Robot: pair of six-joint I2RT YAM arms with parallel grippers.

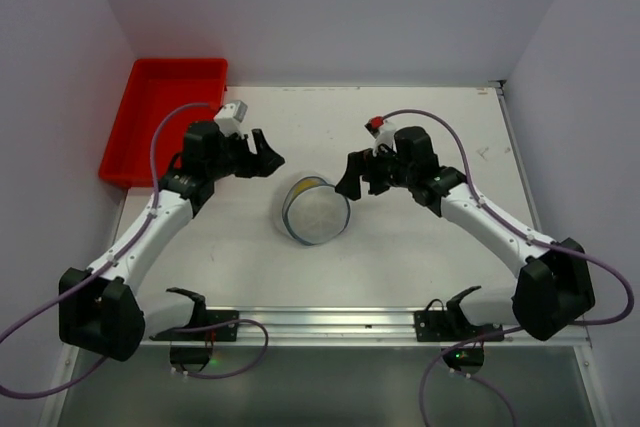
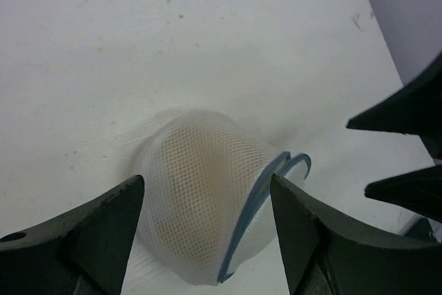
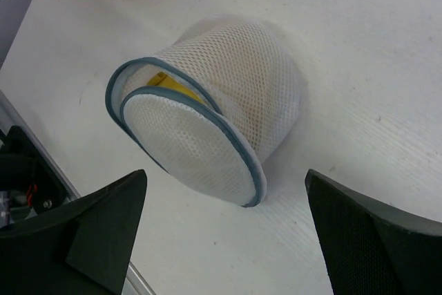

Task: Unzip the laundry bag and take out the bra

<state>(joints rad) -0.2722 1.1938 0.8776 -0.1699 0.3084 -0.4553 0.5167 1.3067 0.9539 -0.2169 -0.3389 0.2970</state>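
The laundry bag (image 1: 314, 210) is a white mesh drum with thin blue-grey rims, lying on its side in the middle of the table. It also shows in the left wrist view (image 2: 204, 198) and the right wrist view (image 3: 207, 122), where its lid flap stands slightly ajar and something yellow shows in the gap. A pale beige shape shows through the mesh. My left gripper (image 1: 266, 159) is open, up and left of the bag, apart from it. My right gripper (image 1: 353, 176) is open, just right of the bag, not touching.
A red rectangular tray (image 1: 165, 117) stands at the back left, on the table's corner. A metal rail (image 1: 330, 322) runs along the near edge between the arm bases. Walls close in on the left, back and right.
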